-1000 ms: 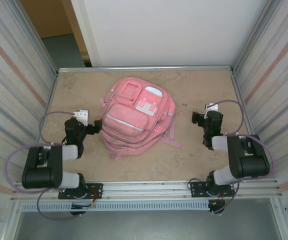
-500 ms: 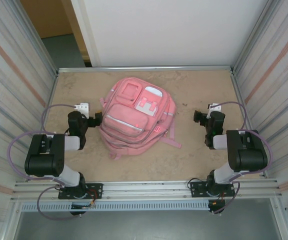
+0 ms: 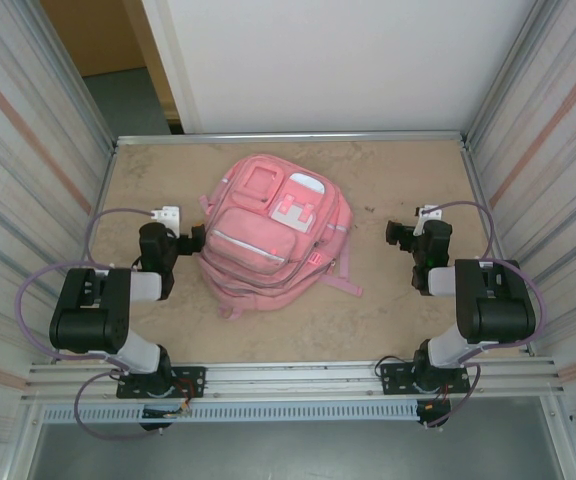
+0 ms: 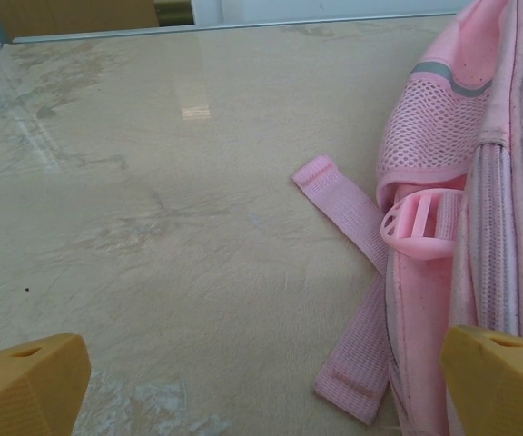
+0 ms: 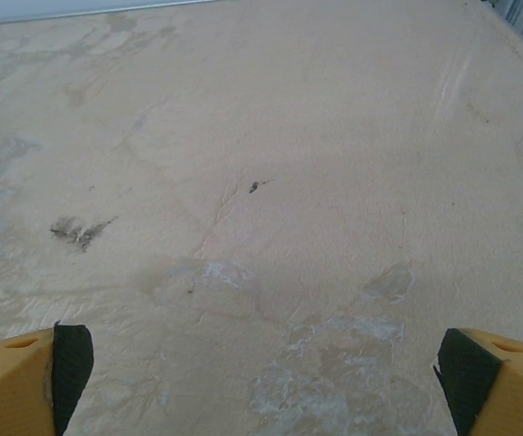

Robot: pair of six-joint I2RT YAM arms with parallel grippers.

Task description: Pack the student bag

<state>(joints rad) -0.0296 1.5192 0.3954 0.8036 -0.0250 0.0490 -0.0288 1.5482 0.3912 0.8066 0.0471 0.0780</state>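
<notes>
The left gripper (image 3: 196, 238) stood with its jaws wide apart and nothing between them, low over the table (image 3: 398, 320) and just beside the left flank of the student bag (image 3: 268, 240). In its wrist view (image 4: 261, 386) the yellow fingertips (image 4: 27, 381) framed bare tabletop, with the bag's side (image 4: 488, 227) at the right: a mesh pocket (image 4: 425, 127) with a grey trim band, a pink plastic buckle (image 4: 420, 222) and a loose webbing strap (image 4: 352, 272) lying flat on the surface. The right gripper (image 3: 393, 234) was likewise spread and empty, well apart from the bag's right side; its own camera (image 5: 261, 377) looked down on stained tabletop.

The bag lay front up at the middle of the table. Its long axis ran near to far, the far end leaning slightly right. Two small pockets sat at the far end and a large zip pocket (image 3: 253, 245) nearer the arms, with straps trailing off the near-right edge. A white patch (image 3: 293, 210) carried pink marks too small to read.
</notes>
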